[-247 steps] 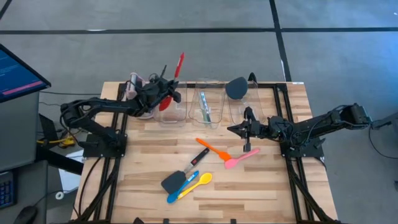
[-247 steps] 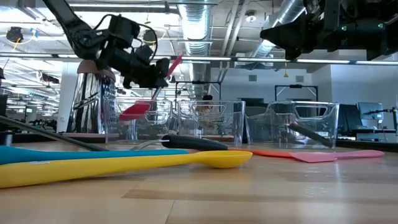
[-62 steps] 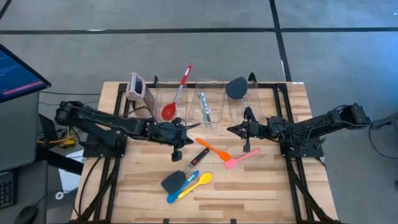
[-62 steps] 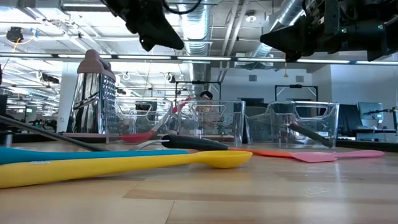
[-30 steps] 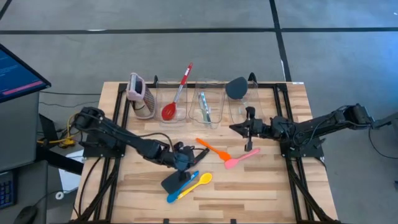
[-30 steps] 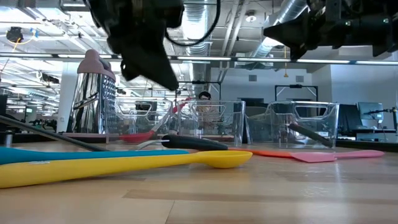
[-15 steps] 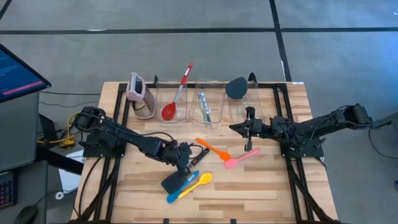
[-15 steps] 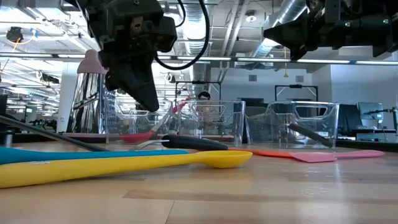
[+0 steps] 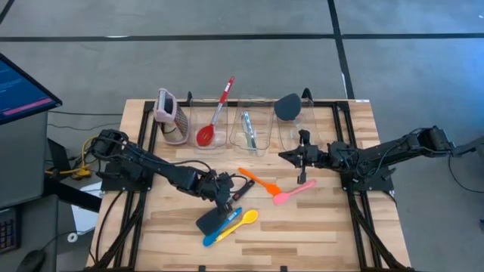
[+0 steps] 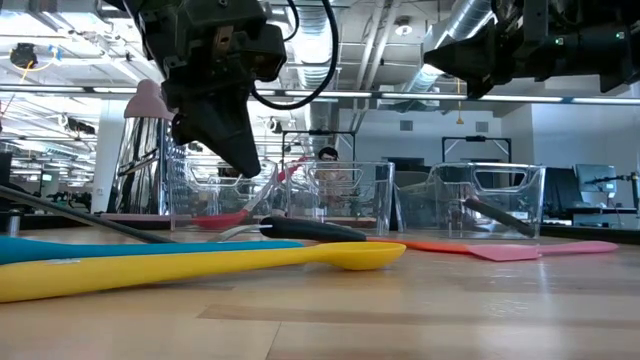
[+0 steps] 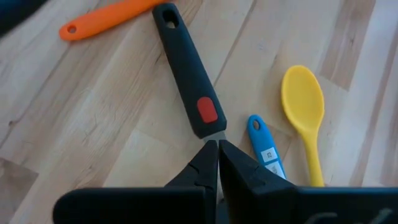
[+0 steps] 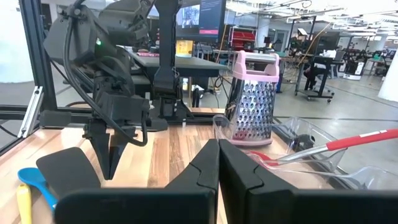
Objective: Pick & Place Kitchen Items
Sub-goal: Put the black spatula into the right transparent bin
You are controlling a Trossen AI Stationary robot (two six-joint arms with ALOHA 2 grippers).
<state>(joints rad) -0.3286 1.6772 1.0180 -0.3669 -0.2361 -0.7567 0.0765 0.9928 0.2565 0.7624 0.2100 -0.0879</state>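
A black spatula (image 9: pixel 215 215) with a red-dotted handle (image 11: pixel 189 74) lies flat on the table beside a blue spoon (image 9: pixel 215 233) and a yellow spoon (image 9: pixel 242 221). An orange spatula (image 9: pixel 261 181) and a pink spatula (image 9: pixel 291 193) lie farther right. My left gripper (image 11: pixel 217 146) is shut and hovers just above the black spatula's neck, clear of it in the low view (image 10: pixel 250 165). My right gripper (image 9: pixel 283 156) waits shut above the table, near the right bin. A red spoon (image 9: pixel 214 113), a clear-teal tool (image 9: pixel 248 130) and another black spatula (image 9: pixel 287 106) rest in the bins.
Three clear bins (image 9: pixel 253 136) stand in a row at the far side, with a pink-topped metal grater (image 9: pixel 168 113) to their left. Bare wood shows along the near edge and at the table's right. A monitor (image 9: pixel 23 83) stands off the left edge.
My left gripper has come down toward the black spatula's handle, its fingers closing on the way. The utensils on the table have not moved.
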